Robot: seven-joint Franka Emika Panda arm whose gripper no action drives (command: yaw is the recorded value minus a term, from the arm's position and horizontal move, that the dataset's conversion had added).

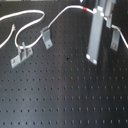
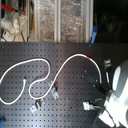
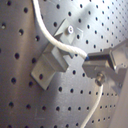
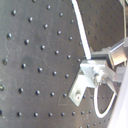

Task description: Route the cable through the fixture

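Black perforated board (image 1: 70, 95) under looping white cable (image 2: 30, 62); gripper (image 3: 92, 67) pinching cable.

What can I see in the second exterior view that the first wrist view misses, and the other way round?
Only the second exterior view shows the whole cable looping, its red band, the shelves behind and the arm. Only the first wrist view shows a bracket close up, cable lying across it. Both share the cable and the black pegboard.
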